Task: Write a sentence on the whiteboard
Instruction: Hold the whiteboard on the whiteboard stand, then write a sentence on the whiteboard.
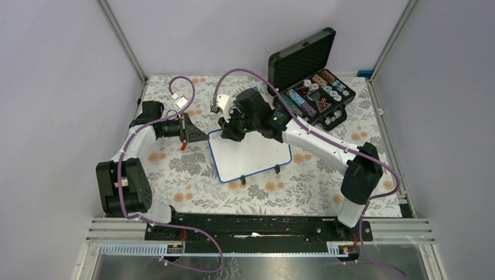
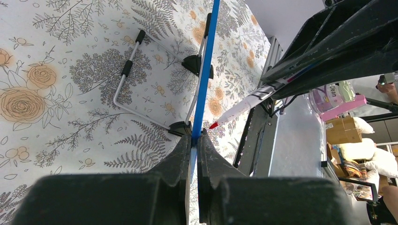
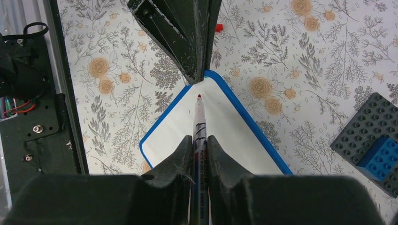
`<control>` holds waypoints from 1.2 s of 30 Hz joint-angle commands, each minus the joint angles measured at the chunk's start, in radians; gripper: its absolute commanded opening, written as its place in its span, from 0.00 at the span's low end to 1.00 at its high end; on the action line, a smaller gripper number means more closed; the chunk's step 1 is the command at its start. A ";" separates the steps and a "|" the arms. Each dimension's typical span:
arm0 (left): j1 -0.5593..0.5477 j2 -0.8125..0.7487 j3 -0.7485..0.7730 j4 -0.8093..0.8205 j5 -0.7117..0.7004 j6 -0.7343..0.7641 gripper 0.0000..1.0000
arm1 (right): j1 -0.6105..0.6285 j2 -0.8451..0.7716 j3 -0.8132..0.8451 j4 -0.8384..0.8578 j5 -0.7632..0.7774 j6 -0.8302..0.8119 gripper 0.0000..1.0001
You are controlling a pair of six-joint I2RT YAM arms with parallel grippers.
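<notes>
The whiteboard (image 1: 252, 156), white with a thin blue frame, is tilted up over the flowered tablecloth. Its face is blank in every view, and no sentence shows. My left gripper (image 1: 204, 137) is shut on the board's far left corner. In the left wrist view it (image 2: 196, 138) pinches the blue edge (image 2: 205, 70), with the board's wire stand (image 2: 123, 79) beside it. My right gripper (image 1: 229, 134) is shut on a whiteboard marker (image 3: 200, 123). The marker's red tip (image 3: 199, 96) is over the board's white face (image 3: 225, 140), close to the corner held by the left fingers (image 3: 190, 56). It also shows in the left wrist view (image 2: 244, 105).
An open black case (image 1: 312, 81) of chips stands at the back right. A grey studded baseplate (image 3: 363, 140) with a blue brick lies beside the board. A small red piece (image 1: 183, 146) lies left of the board. The small white object (image 1: 181, 101) at the back left is my left wrist camera.
</notes>
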 commanded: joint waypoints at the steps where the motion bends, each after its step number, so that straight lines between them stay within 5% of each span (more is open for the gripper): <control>1: -0.007 -0.020 0.030 0.018 0.017 0.025 0.00 | 0.011 0.009 0.057 0.000 0.025 -0.013 0.00; 36: -0.011 -0.027 0.028 0.017 0.002 0.032 0.00 | 0.011 -0.021 -0.082 0.003 0.012 -0.029 0.00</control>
